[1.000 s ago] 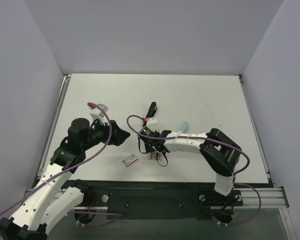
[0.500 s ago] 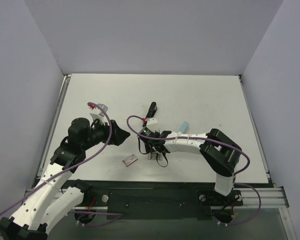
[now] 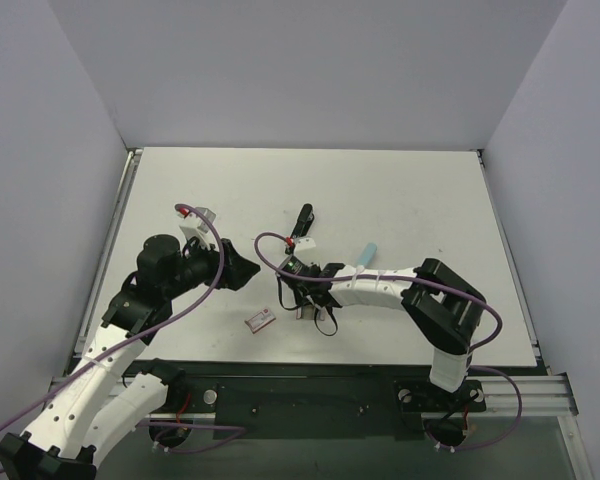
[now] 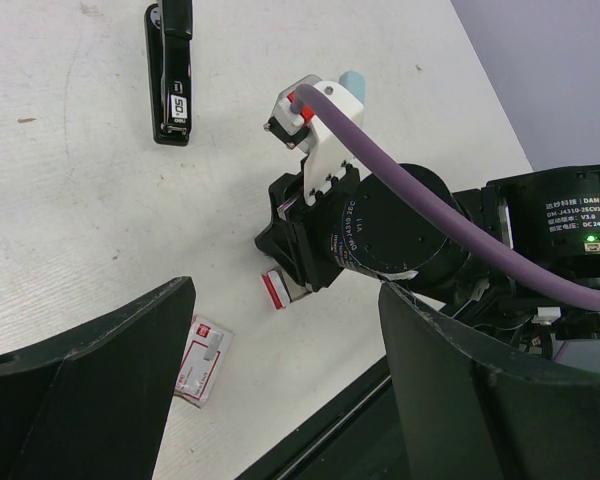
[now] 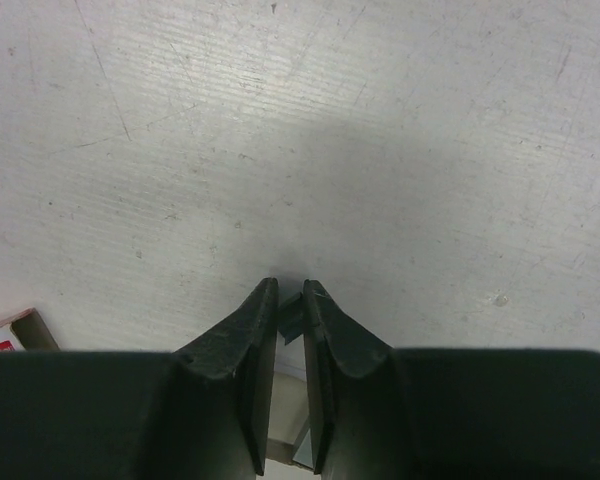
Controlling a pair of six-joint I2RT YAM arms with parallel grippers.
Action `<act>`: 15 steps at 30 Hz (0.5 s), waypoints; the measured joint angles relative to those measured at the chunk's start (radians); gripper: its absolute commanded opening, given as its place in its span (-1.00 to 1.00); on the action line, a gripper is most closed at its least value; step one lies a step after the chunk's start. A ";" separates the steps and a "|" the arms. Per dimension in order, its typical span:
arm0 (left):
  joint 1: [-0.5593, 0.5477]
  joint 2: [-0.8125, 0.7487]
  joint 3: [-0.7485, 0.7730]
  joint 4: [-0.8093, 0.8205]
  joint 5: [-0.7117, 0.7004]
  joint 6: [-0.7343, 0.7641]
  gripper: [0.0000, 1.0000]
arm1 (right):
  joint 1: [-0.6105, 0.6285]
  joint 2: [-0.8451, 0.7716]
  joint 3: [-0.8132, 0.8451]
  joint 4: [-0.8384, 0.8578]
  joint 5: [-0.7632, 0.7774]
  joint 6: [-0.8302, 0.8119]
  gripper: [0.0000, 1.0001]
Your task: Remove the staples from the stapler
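Observation:
The small black stapler [image 3: 302, 218] lies at the table's middle, also in the left wrist view [image 4: 170, 70]. My right gripper [image 3: 306, 303] points down at the table below it. In the right wrist view its jaws [image 5: 290, 297] are shut on a tiny grey strip [image 5: 291, 316], which looks like the staples, with the tips just at the table surface. My left gripper [image 3: 246, 272] hovers left of the right gripper, open and empty [image 4: 285, 335].
A red-and-white box [image 3: 260, 320] lies near the front edge, also in the left wrist view [image 4: 202, 360]. A second small red-white box [image 4: 277, 290] sits beside the right gripper; its corner shows in the right wrist view [image 5: 10, 330]. A pale blue piece [image 3: 368, 250] lies right of the stapler.

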 measured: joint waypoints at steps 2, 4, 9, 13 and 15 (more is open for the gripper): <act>0.002 0.000 0.000 0.002 0.000 -0.003 0.70 | 0.000 -0.003 -0.003 0.000 0.000 0.000 -0.83; 0.002 0.000 0.000 0.003 0.001 -0.005 0.70 | 0.002 -0.006 -0.006 -0.001 0.001 0.000 -0.88; 0.002 0.000 0.000 0.003 0.003 -0.006 0.70 | 0.005 -0.010 -0.011 -0.003 0.008 0.000 -0.95; 0.002 0.000 0.000 0.003 0.004 -0.006 0.70 | 0.005 -0.010 -0.011 -0.005 0.011 0.000 -0.78; 0.002 0.000 0.000 0.003 0.005 -0.006 0.70 | 0.005 -0.010 -0.011 -0.010 0.018 -0.001 -0.65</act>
